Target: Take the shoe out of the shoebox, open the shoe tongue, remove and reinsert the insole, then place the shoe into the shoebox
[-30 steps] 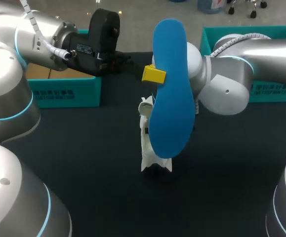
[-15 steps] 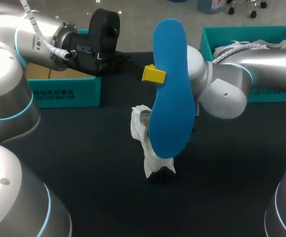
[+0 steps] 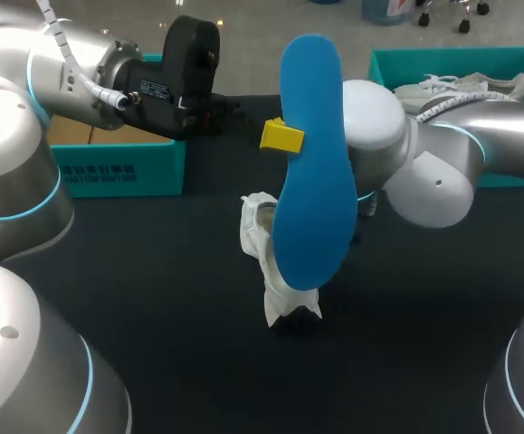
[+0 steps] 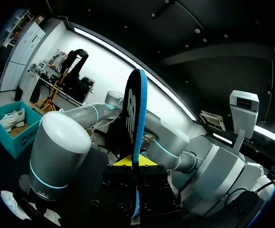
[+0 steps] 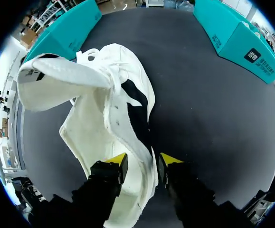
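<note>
Finding: the left gripper is clamped on the blue foam insole at mid-length. One yellow tip is pressed flat to its face, and in the left wrist view the insole's edge rises straight from between the fingers.

The insole's long axis is near vertical. Its lower end hangs in front of and well above the white fabric shoe.

The shoe lies on its sole on the black table, directly below the insole. The right gripper is opening at the shoe's side wall, one yellow tip on each side of the fabric.

Assessment: the shoe's opening faces up toward the insole's lower end. Reinsertion appears to need one of them tilted until the axes agree. The left arm is the nearer to do it.
</note>
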### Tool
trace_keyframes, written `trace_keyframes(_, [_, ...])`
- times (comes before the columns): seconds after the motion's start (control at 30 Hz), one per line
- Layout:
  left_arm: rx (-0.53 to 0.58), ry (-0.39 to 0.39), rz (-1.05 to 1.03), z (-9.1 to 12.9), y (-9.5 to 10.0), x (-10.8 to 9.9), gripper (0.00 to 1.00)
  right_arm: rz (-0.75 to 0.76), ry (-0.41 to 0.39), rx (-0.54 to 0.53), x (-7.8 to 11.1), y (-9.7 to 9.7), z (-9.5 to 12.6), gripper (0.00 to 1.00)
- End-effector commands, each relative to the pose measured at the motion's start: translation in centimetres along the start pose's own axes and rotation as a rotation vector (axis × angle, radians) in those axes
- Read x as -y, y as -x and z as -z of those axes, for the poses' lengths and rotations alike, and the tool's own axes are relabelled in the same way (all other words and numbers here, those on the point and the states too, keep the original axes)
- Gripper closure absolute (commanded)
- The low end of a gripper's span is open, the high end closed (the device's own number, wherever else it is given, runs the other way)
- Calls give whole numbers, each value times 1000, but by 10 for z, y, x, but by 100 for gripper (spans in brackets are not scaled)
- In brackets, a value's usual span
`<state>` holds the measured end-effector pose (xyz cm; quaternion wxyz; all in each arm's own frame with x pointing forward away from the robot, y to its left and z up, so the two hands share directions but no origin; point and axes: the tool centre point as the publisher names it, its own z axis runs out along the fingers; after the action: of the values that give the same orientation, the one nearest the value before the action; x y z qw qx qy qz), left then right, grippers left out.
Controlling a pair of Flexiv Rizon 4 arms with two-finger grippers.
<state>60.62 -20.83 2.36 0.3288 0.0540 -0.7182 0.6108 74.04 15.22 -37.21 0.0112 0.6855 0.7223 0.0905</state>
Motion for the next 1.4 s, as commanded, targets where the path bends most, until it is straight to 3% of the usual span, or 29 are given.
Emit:
trace_keyframes(0.03, [0, -2, -1, 0, 0, -1, 100, 4, 35, -39, 4, 8, 41, 0])
trace_keyframes(0.23, [0, -2, -1, 0, 0, -1, 100, 42, 64, -81, -6, 2, 78, 0])
trace_keyframes(1.0, [0, -2, -1, 0, 0, -1, 100, 42, 64, -81, -6, 2, 78, 0])
trace_keyframes(1.27, [0, -2, -1, 0, 0, -1, 100, -13, 72, -294, -35, 34, 84, 0])
trace_keyframes(1.4, [0, -2, -1, 0, 0, -1, 100, -32, 72, -415, -43, 43, 105, 0])
